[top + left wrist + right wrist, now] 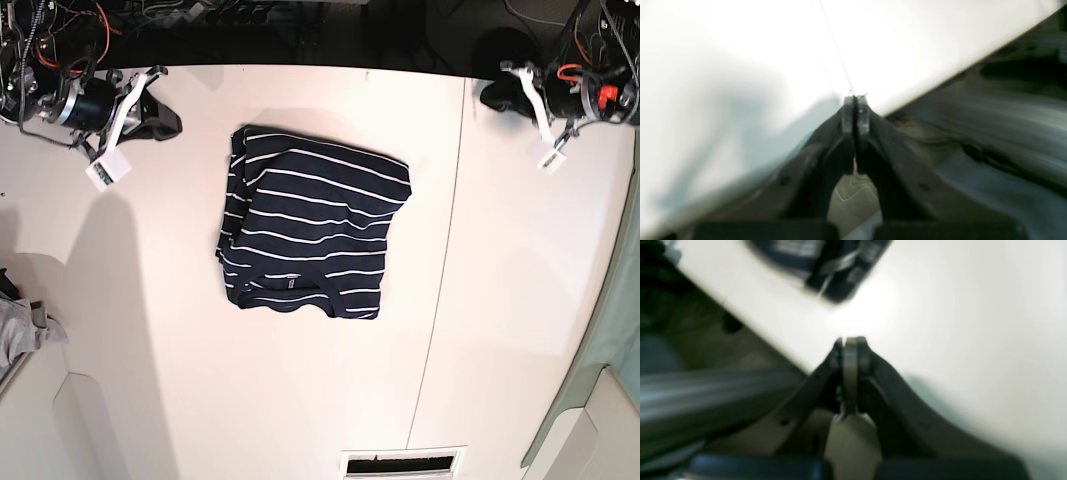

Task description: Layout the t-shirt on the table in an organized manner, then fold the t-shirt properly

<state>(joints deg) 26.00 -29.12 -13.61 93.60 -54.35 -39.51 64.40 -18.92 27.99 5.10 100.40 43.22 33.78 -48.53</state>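
Note:
The t-shirt (310, 225), navy with thin white stripes, lies folded into a compact rectangle in the middle of the white table (520, 300). A blurred corner of the t-shirt (833, 263) shows at the top of the right wrist view. My right gripper (175, 124) hovers at the far left of the table, shut and empty, apart from the shirt; up close the right gripper (851, 340) has its jaws pressed together. My left gripper (487, 97) sits at the far right edge, also shut on nothing; the left gripper (856, 99) hovers over the table's edge (923, 90).
A small grey cloth (20, 332) lies at the left edge. White tags (108, 168) (552, 158) hang from both arms. A thin dark seam (440, 270) runs down the table right of the shirt. A vent slot (402, 463) sits at the near edge.

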